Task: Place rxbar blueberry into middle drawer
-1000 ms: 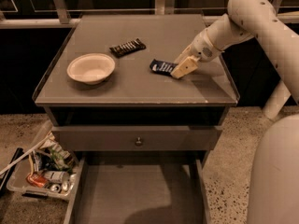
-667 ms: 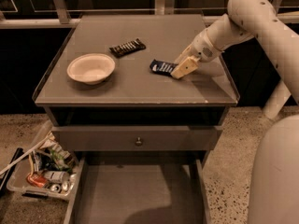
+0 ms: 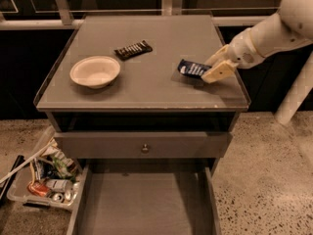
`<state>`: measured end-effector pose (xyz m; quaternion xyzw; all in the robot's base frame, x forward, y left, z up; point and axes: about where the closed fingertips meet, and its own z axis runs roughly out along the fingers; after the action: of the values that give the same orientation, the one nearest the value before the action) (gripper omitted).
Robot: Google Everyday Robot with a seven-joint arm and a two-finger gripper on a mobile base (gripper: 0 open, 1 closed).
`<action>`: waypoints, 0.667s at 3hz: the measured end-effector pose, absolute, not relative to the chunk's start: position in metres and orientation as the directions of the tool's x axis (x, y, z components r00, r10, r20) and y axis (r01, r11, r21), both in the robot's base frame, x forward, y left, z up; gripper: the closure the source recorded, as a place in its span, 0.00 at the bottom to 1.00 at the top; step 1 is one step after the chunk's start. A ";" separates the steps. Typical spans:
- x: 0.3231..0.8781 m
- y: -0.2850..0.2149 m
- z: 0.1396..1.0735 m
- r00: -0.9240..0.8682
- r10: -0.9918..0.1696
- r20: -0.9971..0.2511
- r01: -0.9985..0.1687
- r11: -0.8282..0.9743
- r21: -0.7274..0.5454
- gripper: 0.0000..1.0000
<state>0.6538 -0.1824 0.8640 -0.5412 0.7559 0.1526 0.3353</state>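
The rxbar blueberry (image 3: 190,68), a small dark blue bar with white lettering, is held by its right end just above the right part of the cabinet top (image 3: 161,38), with its shadow under it. My gripper (image 3: 209,68) reaches in from the right and is shut on that end of the bar. The middle drawer (image 3: 142,204) is pulled out at the bottom of the view, a wide grey tray with a bare flat floor.
A cream bowl (image 3: 95,71) sits on the left of the top. A black-wrapped bar (image 3: 133,49) lies behind it. A closed drawer front with a round knob (image 3: 144,147) is above the open tray. A clear bin of clutter (image 3: 41,182) stands on the floor at left.
My gripper has moved to the right with the blue bar in it, and the bar now sits a little off the cabinet top.
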 end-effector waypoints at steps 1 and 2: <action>0.628 -0.208 0.880 -0.179 -0.704 -0.687 -0.905 0.393 -0.166 1.00; 0.599 -0.227 0.890 -0.164 -0.702 -0.693 -0.892 0.405 -0.200 1.00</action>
<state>0.5986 -0.2272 0.8900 -0.5301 0.7519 0.1282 0.3704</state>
